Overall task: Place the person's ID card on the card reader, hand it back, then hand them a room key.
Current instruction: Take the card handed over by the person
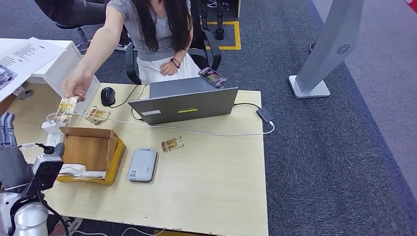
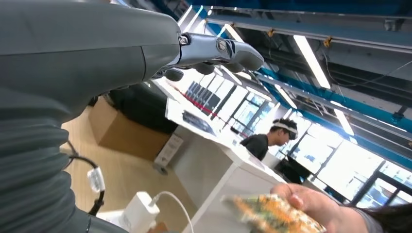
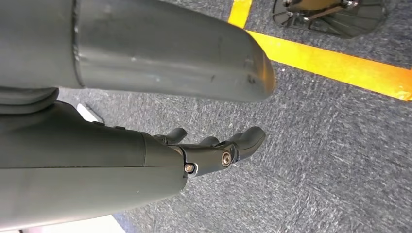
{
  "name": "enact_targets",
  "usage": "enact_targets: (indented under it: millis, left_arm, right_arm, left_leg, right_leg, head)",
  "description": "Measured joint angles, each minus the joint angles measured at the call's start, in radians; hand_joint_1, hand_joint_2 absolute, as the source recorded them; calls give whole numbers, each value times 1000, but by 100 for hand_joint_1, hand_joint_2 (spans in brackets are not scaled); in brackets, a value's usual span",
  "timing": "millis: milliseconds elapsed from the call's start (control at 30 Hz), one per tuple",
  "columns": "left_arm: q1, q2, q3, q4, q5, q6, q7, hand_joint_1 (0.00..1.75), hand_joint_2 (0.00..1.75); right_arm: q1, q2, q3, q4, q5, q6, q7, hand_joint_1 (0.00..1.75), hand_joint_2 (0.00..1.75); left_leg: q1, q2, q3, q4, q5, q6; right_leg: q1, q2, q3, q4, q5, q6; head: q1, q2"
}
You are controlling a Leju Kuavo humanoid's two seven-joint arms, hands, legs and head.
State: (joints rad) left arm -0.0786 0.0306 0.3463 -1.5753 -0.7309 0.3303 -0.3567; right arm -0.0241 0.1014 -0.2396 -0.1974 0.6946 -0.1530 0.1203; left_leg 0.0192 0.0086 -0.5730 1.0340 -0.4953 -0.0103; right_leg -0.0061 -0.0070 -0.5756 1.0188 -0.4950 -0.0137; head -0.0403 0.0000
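A seated person's hand [image 1: 76, 83] holds a patterned ID card [image 1: 66, 108] out over the table's far left corner. The same card [image 2: 272, 215] appears close in the left wrist view, pinched in the person's fingers. My left hand [image 1: 7, 129] is raised at the table's left edge, a short way from the card, holding nothing, with its fingers [image 2: 216, 52] stretched out. The grey card reader [image 1: 143, 165] lies flat near the table's middle. Several similar cards lie on the table, one [image 1: 172, 144] beside the reader and a small pile near the box. My right hand [image 3: 214, 150] hangs empty over carpet.
An open cardboard box [image 1: 91, 153] stands left of the reader. A grey laptop [image 1: 184, 104], a mouse [image 1: 107, 96] and white cables occupy the table's back. A white charger block [image 1: 52, 129] sits near my left hand. A white counter [image 1: 34, 61] borders the far left.
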Motion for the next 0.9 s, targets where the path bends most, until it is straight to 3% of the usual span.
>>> enact_targets:
  millis: [133,200,433,900]
  left_arm:
    - [-97,78,-84,92,-314,220,131,0,175]
    - [-124,97,-113,122,-379,261,146,0,175]
    - [-154,129,-161,179,-384,268,155,0,175]
    - [-156,144,-179,208,-379,269,158,0,175]
  right_arm:
    - [-9,-1,29,4,86,33,35,0,0]
    - [-9,-1,37,5,98,37,40,0,0]
    - [-9,-1,50,6,112,38,44,0,0]
    - [-9,-1,64,10,129,34,47,0,0]
  left_leg:
    - [0,-2,-1,0,1,0]
    - [0,-1,-1,0,2,0]
    - [0,0,-1,0,2,0]
    - [0,0,-1,0,1,1]
  right_leg:
    - [0,-2,1,0,1,-1]
    - [0,-1,1,1,1,0]
    - [0,0,0,0,1,0]
    - [0,0,0,0,1,0]
  head:
    - [1,0]
    - [1,0]
    - [1,0]
    - [1,0]
